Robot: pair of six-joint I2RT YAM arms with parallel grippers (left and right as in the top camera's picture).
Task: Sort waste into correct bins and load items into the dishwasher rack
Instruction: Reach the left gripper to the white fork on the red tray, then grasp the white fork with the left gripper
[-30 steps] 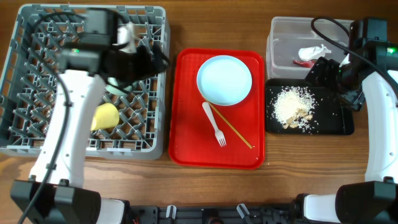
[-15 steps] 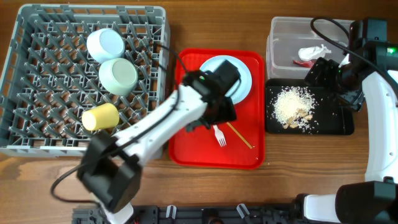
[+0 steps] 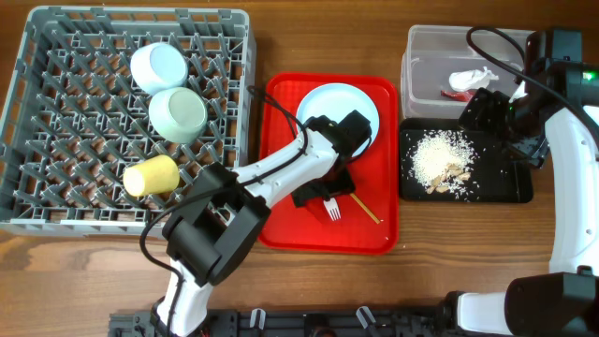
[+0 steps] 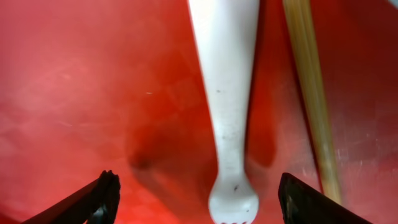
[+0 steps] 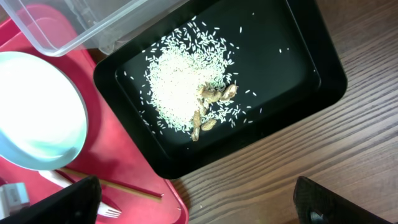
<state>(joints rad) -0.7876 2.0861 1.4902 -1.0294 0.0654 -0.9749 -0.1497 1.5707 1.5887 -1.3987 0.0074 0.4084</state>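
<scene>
The left gripper (image 4: 198, 186) is hovering low over the red serving tray (image 4: 74, 93), jaws spread wide and holding nothing. The white fork (image 4: 227, 93) is lying flat directly beneath it, with its handle running through the gap between the two fingers. That straddle looks like the line-up for a pinch across the handle. The chopsticks (image 4: 311, 93) are lying just beside the fork, running in toward one finger, so closing here may be risking a catch on them as well.

The plate (image 3: 328, 103) is sitting just beyond this gripper on the same tray, partly under the arm. The dishwasher rack (image 3: 56, 187) is standing well off to the gripper's side on the bench (image 3: 468, 253). It is already carrying the two bowls (image 3: 178, 114) and the yellow cup (image 3: 152, 175), so the fork, chopsticks and plate appear to be what is left to load.

The right gripper (image 5: 199, 202) is hanging wide open and empty. The black tray (image 5: 298, 56) of rice crumbs (image 5: 180, 87) is lying below and ahead of it. The clear tub (image 3: 430, 47), just past the tray, is holding the tissue (image 3: 473, 78) and the wrapper (image 3: 456, 94), so the waste seems sorted and this arm is probably keeping clear.
</scene>
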